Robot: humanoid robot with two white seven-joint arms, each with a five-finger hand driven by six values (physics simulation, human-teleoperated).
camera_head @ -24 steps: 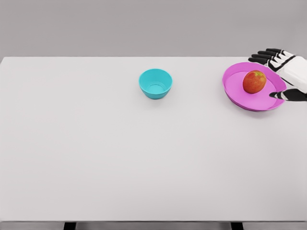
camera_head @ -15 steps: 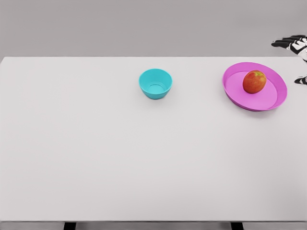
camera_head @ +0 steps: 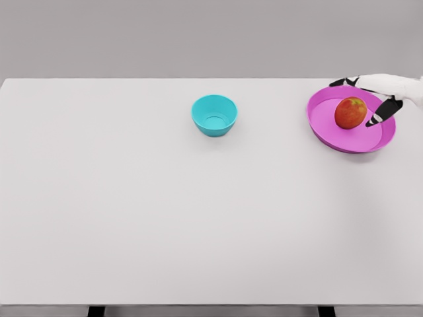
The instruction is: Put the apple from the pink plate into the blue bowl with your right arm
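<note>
Apple (camera_head: 350, 113) on pink plate (camera_head: 344, 140); right hand (camera_head: 377, 96) spread open just beside it, gripping nothing

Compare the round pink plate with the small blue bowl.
The round pink plate is wide and shallow; the small blue bowl is narrower and deeper. The plate holds the red apple; the bowl holds nothing. The right hand hovers open at the plate, away from the bowl. Both sit upright on the white table.

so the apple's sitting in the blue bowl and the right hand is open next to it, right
Not quite: the head view shows the apple on the pink plate, not in the blue bowl. The right hand is open beside it.
</note>
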